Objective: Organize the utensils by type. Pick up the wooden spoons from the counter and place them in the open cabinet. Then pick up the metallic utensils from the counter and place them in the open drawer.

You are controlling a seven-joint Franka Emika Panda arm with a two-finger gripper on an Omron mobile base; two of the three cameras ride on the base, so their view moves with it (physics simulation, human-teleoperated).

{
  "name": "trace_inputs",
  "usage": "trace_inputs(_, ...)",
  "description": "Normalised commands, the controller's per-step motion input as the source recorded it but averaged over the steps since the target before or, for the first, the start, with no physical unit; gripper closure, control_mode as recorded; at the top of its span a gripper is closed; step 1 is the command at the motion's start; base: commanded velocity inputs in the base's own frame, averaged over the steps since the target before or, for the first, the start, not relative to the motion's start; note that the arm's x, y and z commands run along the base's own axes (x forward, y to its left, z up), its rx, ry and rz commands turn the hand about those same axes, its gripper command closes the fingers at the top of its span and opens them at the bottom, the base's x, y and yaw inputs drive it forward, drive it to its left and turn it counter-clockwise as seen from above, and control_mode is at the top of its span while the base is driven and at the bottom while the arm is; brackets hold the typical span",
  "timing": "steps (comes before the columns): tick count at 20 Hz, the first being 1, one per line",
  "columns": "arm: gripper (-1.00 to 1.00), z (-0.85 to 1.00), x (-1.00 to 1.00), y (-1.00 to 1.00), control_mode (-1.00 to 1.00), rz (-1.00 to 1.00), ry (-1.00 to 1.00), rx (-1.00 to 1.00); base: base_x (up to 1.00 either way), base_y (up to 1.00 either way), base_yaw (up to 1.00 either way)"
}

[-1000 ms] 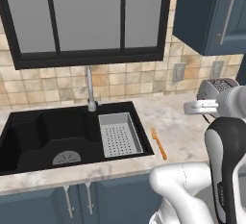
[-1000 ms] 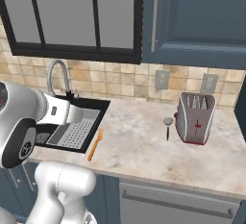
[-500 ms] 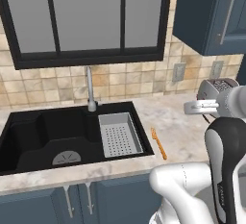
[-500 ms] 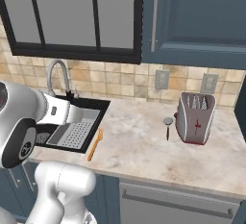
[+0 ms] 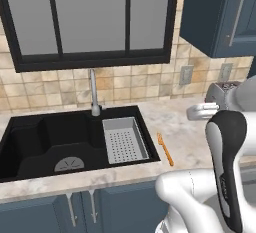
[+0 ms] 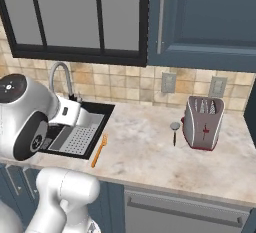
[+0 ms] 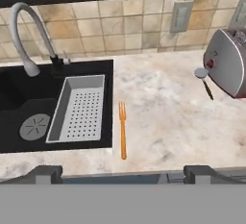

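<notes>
Orange-copper, the fork [image 7: 122, 130] lies flat on the beige marbled counter [image 7: 173, 117], just beside the right edge of the black sink [image 7: 19, 107], tines toward the tiled wall; in the left base view it [image 5: 165, 149] sits at about 4 o'clock from the grey perforated tray [image 5: 124, 139] in the basin. Well apart, at 2 o'clock from the fork in the hand view, the short dark-handled utensil with a round silver head [image 7: 203, 80] lies just beside the toaster [image 7: 228, 64], its head toward the wall. Over that stretch hangs the dark blue cabinet [image 6: 205, 22] with its long grey bar handle [image 6: 161, 19]. Gripper [image 7: 122, 174]: fingertips [image 7: 47, 173] spread as wide as they go, nothing between them, hovering above the counter's front edge at 6 o'clock from the fork
</notes>
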Motion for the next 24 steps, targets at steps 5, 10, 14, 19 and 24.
trace_inputs(5,-1.0,-0.46,0.36,0.02,-1.0,-0.01,0.45,0.0,0.0,0.0,0.0)
trace_inputs(10,-1.0,-0.56,0.18,0.06,-1.0,-0.02,0.29,0.0,0.0,0.0,0.0)
trace_inputs(14,-1.0,-0.65,0.15,0.01,-1.0,-0.01,0.1,0.0,0.0,0.0,0.0)
trace_inputs(19,-1.0,-0.65,0.2,0.0,-1.0,0.0,-0.01,0.0,0.0,0.0,0.0)
trace_inputs(24,-1.0,-0.37,0.27,0.0,-1.0,0.0,-0.19,0.0,0.0,0.0,0.0)
